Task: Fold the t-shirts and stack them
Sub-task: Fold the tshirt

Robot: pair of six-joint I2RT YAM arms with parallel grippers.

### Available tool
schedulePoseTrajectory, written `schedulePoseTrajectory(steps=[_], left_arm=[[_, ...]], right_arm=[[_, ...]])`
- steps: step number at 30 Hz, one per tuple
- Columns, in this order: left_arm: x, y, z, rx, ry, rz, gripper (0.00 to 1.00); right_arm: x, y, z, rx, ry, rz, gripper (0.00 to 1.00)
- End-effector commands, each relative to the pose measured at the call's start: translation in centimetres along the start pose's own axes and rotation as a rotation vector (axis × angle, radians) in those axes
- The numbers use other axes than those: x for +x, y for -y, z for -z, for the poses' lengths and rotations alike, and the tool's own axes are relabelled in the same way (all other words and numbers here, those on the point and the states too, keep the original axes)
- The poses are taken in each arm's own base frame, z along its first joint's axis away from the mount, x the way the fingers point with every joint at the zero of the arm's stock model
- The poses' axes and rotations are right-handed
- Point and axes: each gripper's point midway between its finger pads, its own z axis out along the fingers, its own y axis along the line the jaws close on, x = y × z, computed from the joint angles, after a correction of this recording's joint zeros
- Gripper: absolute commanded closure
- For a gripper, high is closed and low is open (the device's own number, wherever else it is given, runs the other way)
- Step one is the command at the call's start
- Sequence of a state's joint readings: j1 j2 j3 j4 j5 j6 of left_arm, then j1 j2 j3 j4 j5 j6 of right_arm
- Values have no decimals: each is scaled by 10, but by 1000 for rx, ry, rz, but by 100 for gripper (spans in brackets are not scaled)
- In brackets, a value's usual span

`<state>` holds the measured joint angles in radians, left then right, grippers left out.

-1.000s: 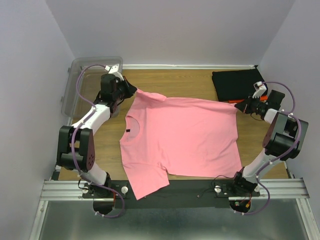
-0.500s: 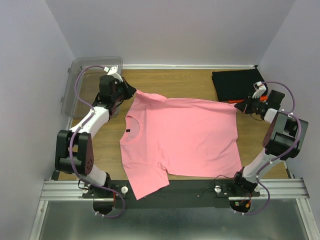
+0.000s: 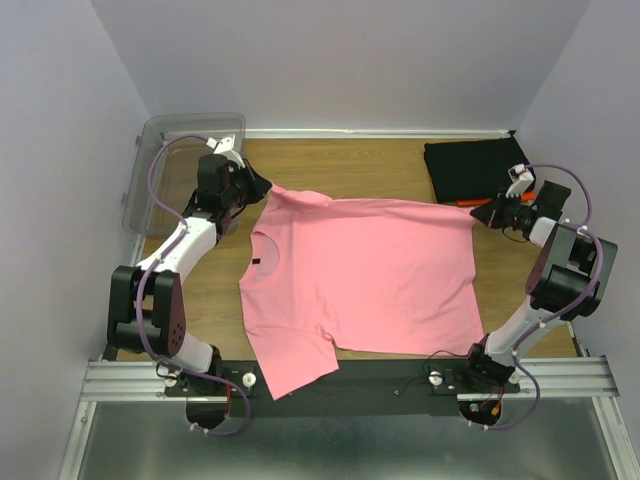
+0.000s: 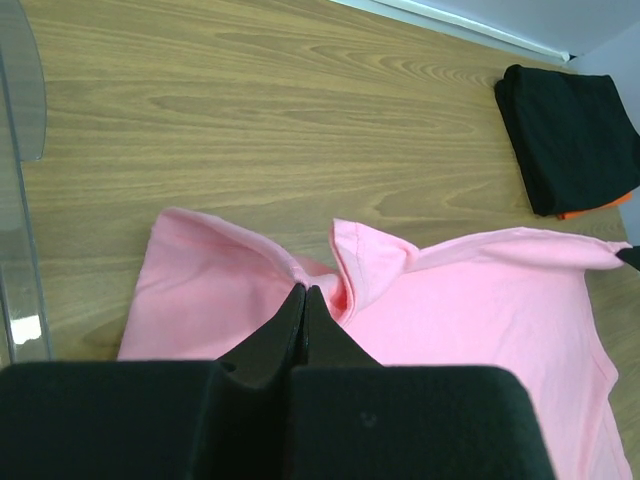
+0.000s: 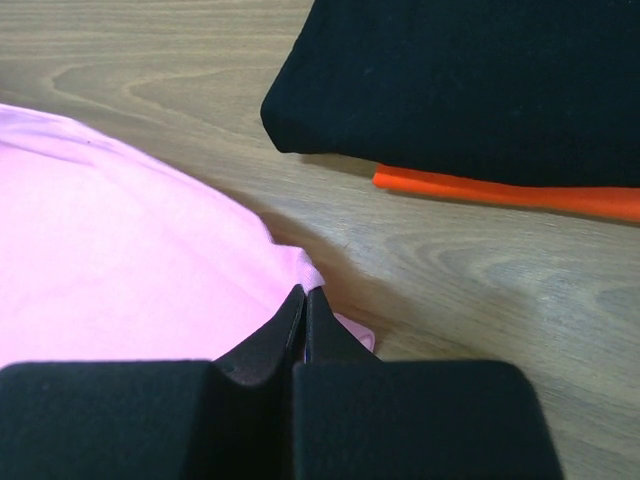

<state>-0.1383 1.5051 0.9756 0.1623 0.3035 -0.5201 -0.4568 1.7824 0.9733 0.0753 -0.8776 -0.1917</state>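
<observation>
The salmon-pink t-shirt (image 3: 365,275) lies spread flat on the wooden table, neck with dark label at the left. My left gripper (image 3: 262,185) is shut on its far left sleeve; the left wrist view shows the cloth (image 4: 230,290) bunched at the closed tips (image 4: 305,290). My right gripper (image 3: 483,211) is shut on the far right hem corner, seen in the right wrist view (image 5: 305,291) pinching pink cloth (image 5: 110,250). The folded black t-shirt (image 3: 473,168) lies on the folded orange one (image 5: 520,192) at the far right.
A clear plastic bin (image 3: 178,170) stands at the far left corner, just behind my left arm. Bare wood (image 3: 350,165) lies beyond the pink shirt. Walls close in on the left, the right and the back.
My left gripper has barely moved and still holds the sleeve. The right gripper has barely moved. The shirt stays spread.
</observation>
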Motion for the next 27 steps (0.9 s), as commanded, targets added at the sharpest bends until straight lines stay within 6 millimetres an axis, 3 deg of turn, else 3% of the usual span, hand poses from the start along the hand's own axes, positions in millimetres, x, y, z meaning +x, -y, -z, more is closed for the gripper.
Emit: schedulePoseTrajectory(steps=[1,27], left_arm=[[-7,3,14,2,23,-22,100],[2,2,21,-1,4,-27,100]], right_arm=[[-1,2,3,-3,-2,21,94],[3,5,3,6,-22,13,94]])
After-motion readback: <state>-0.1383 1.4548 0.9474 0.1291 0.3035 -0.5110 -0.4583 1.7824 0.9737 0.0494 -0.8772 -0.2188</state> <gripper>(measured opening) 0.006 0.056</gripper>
